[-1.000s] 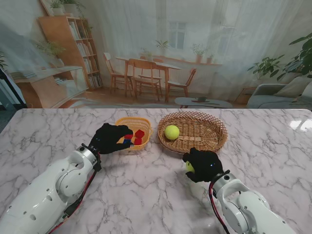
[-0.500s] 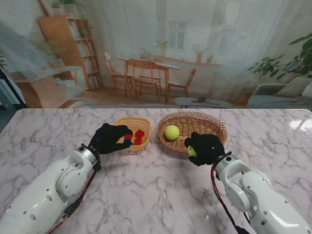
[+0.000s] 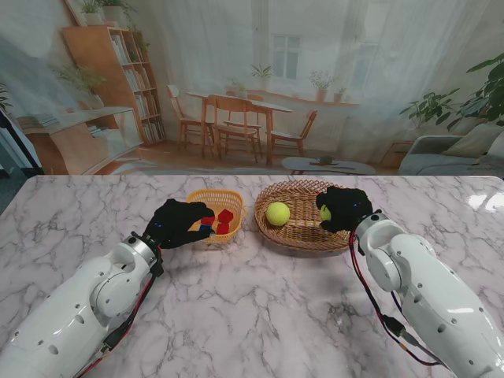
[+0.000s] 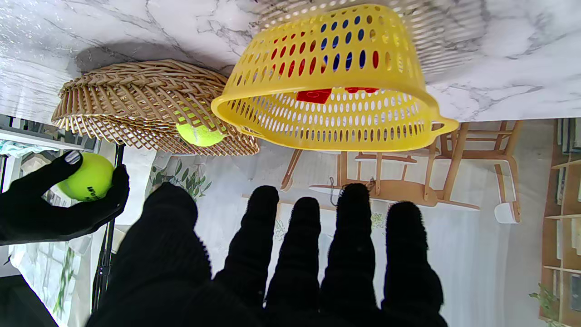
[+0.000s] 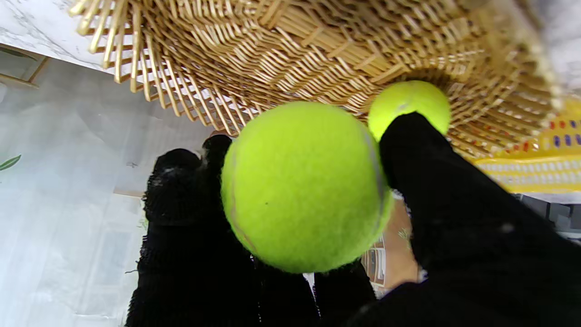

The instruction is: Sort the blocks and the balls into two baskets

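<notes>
Holding one ball (image 3: 277,213), the wicker basket (image 3: 346,230) neighbours blocks (image 3: 224,221) in the yellow basket (image 3: 214,197).

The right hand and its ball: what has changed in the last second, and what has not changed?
The right hand, shut on a tennis ball, moved from the bare table nearer to me, away from me and up, and is now over the wicker basket. It has not let go. The other ball in that basket, the left hand at the yellow basket and the red blocks stayed as they were.
</notes>
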### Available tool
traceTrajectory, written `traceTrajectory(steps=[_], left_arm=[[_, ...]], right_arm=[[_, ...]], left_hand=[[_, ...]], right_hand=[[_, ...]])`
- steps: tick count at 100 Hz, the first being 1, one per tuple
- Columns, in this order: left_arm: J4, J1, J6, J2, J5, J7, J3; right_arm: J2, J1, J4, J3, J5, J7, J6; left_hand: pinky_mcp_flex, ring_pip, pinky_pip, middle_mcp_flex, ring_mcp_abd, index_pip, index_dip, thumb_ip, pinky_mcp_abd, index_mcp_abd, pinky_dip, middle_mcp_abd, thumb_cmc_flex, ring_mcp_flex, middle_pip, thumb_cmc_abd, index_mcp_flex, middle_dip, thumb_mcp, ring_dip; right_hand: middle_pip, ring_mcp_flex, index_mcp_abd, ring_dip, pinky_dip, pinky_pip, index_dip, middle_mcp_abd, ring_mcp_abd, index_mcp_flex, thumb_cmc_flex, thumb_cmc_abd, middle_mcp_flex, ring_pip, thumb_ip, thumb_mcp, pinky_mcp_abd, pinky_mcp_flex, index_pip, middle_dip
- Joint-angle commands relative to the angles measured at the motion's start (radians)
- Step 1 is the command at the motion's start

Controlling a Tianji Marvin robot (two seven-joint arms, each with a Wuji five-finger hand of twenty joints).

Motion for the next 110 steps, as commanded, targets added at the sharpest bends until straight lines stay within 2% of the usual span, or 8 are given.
traceTrajectory(steps=[1,30,50,62,67,69,80,110], left_arm=[[0.004,-0.003,0.001,-0.002,-0.003,-0.012,0.003],[0.005,-0.003,0.001,-0.001,-0.001,-0.012,0.004],[0.004,-0.004,0.002,-0.001,-0.002,-0.017,0.007],[0.007,-0.006,0.001,-0.001,-0.002,-0.013,0.007],[0.007,-0.006,0.001,-0.001,-0.002,-0.013,0.008],[0.007,-0.006,0.002,-0.001,-0.002,-0.014,0.008],[0.006,-0.005,0.001,-0.001,-0.002,-0.015,0.008],[0.008,-0.005,-0.002,-0.003,-0.013,-0.012,0.008]], right_arm=[[0.004,0.040,0.043,-0.016,-0.023,-0.012,0.009],[-0.012,0.192,0.239,-0.162,0.107,-0.031,0.095],[-0.023,0.244,0.309,-0.235,0.156,-0.051,0.128],[-0.024,0.255,0.318,-0.254,0.160,-0.046,0.136],[-0.024,0.256,0.317,-0.256,0.163,-0.041,0.138],[-0.024,0.256,0.316,-0.256,0.164,-0.039,0.139],[-0.025,0.251,0.309,-0.253,0.171,-0.031,0.146],[-0.031,0.183,0.241,-0.167,0.181,-0.059,0.138]], left_hand=[[-0.015,-0.019,-0.028,-0.037,0.010,-0.010,0.000,-0.008,0.001,-0.007,0.003,0.014,-0.003,-0.026,-0.021,0.042,0.001,-0.009,-0.025,-0.007],[-0.015,-0.020,-0.027,-0.036,0.011,-0.009,0.000,-0.008,0.004,-0.008,0.003,0.011,-0.003,-0.025,-0.021,0.042,0.002,-0.009,-0.026,-0.007],[-0.016,-0.020,-0.028,-0.036,0.009,-0.009,0.000,-0.008,0.006,-0.007,0.003,0.013,-0.004,-0.025,-0.021,0.042,0.002,-0.009,-0.026,-0.007],[-0.016,-0.020,-0.027,-0.036,0.010,-0.009,0.000,-0.008,0.004,-0.006,0.003,0.013,-0.004,-0.025,-0.021,0.042,0.001,-0.009,-0.026,-0.007],[-0.016,-0.020,-0.028,-0.035,0.011,-0.009,0.000,-0.008,0.004,-0.007,0.003,0.014,-0.002,-0.026,-0.021,0.042,0.003,-0.009,-0.025,-0.007],[-0.016,-0.020,-0.028,-0.036,0.011,-0.009,0.000,-0.008,0.004,-0.007,0.003,0.013,-0.003,-0.026,-0.021,0.042,0.002,-0.009,-0.026,-0.007],[-0.016,-0.020,-0.028,-0.036,0.010,-0.009,0.000,-0.008,0.003,-0.006,0.003,0.013,-0.003,-0.025,-0.022,0.043,0.002,-0.009,-0.025,-0.007],[-0.016,-0.020,-0.028,-0.036,0.009,-0.012,-0.001,-0.008,0.004,-0.007,0.004,0.012,-0.004,-0.025,-0.021,0.043,-0.003,-0.009,-0.026,-0.007]], right_hand=[[0.030,0.041,-0.050,0.012,-0.003,-0.007,-0.012,-0.028,-0.113,0.008,0.157,0.067,-0.005,0.089,0.015,0.095,-0.017,-0.013,0.109,0.009],[0.029,0.025,-0.058,0.003,-0.009,-0.034,-0.025,-0.031,-0.111,-0.009,0.148,0.087,-0.020,0.070,0.010,0.080,-0.012,-0.035,0.129,0.004],[0.017,-0.024,-0.069,-0.020,-0.022,-0.077,-0.037,-0.034,-0.096,-0.021,0.114,0.099,-0.047,0.022,0.015,0.059,0.012,-0.098,0.133,-0.009],[-0.015,-0.090,-0.065,-0.051,-0.012,-0.082,-0.032,-0.029,-0.078,-0.032,0.060,0.119,-0.089,-0.036,0.036,0.051,0.015,-0.165,0.086,-0.034],[-0.045,-0.135,-0.055,-0.083,-0.005,-0.103,0.010,-0.023,-0.062,-0.033,-0.005,0.146,-0.117,-0.082,0.081,0.046,0.029,-0.218,-0.011,-0.067],[-0.059,-0.161,-0.049,-0.098,-0.006,-0.122,0.069,-0.021,-0.055,-0.035,-0.044,0.161,-0.133,-0.107,0.116,0.034,0.048,-0.254,-0.070,-0.084],[-0.136,-0.277,-0.035,-0.171,-0.051,-0.227,0.078,-0.021,-0.035,-0.121,-0.194,0.234,-0.204,-0.256,0.134,-0.083,0.121,-0.427,-0.168,-0.138],[-0.182,-0.310,-0.029,-0.222,-0.090,-0.287,0.080,-0.024,-0.029,-0.155,-0.219,0.295,-0.229,-0.353,0.153,-0.216,0.138,-0.509,-0.235,-0.186]])
